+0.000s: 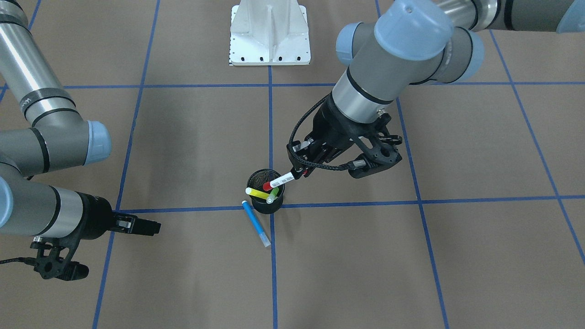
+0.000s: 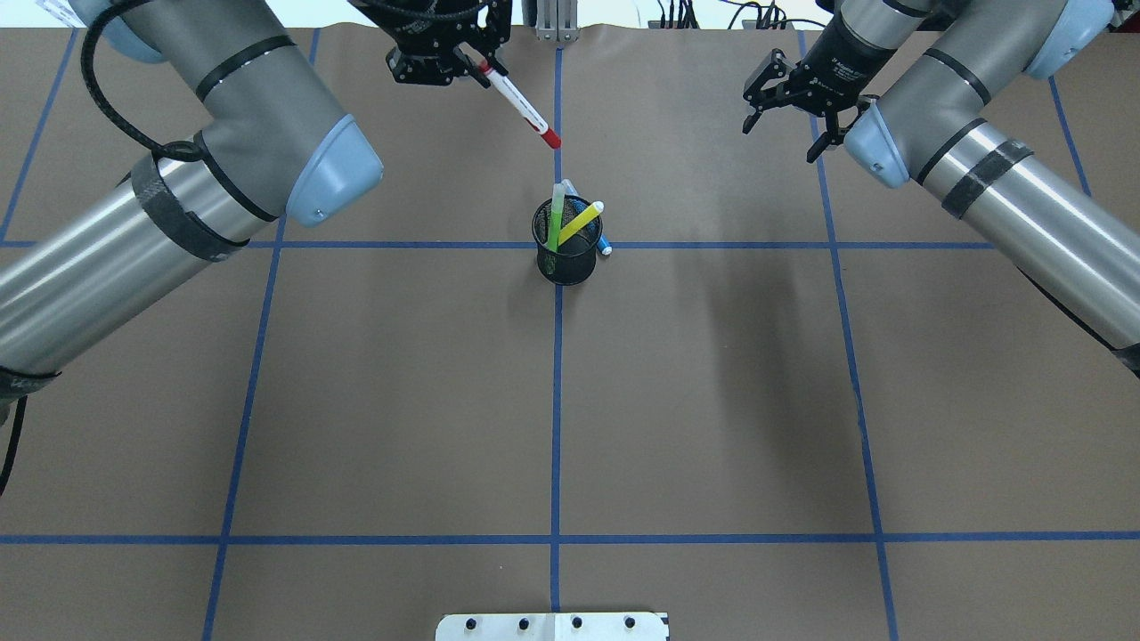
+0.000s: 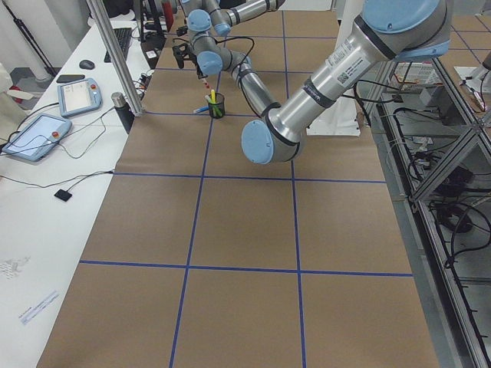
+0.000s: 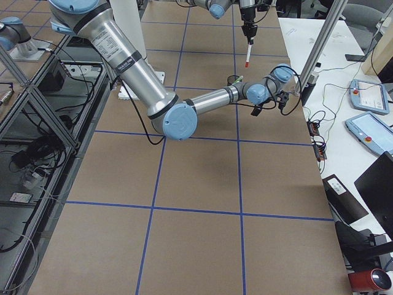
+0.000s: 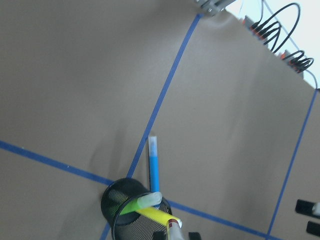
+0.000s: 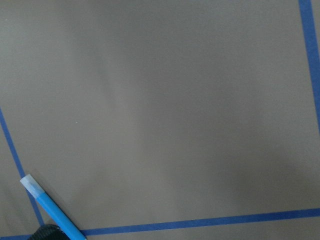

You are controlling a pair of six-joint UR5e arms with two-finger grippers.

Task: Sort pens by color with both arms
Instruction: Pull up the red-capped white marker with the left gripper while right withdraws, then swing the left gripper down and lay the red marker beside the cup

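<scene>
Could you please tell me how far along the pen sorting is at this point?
Done, apparently: the blue pen lies on the table beside the cup. In hand: the left fingers hold the red-capped pen in the air above the cup. Left: the yellow pen and green pen stand in the cup; the right fingers hang open and empty, off to the side.

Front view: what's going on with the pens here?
The left hand grips the red-capped pen and holds it up clear of the black mesh cup, cap end down. The yellow pen and the green pen stand in the cup. The blue pen lies on the table beside it. The right hand is open and empty, off to the side.
</scene>
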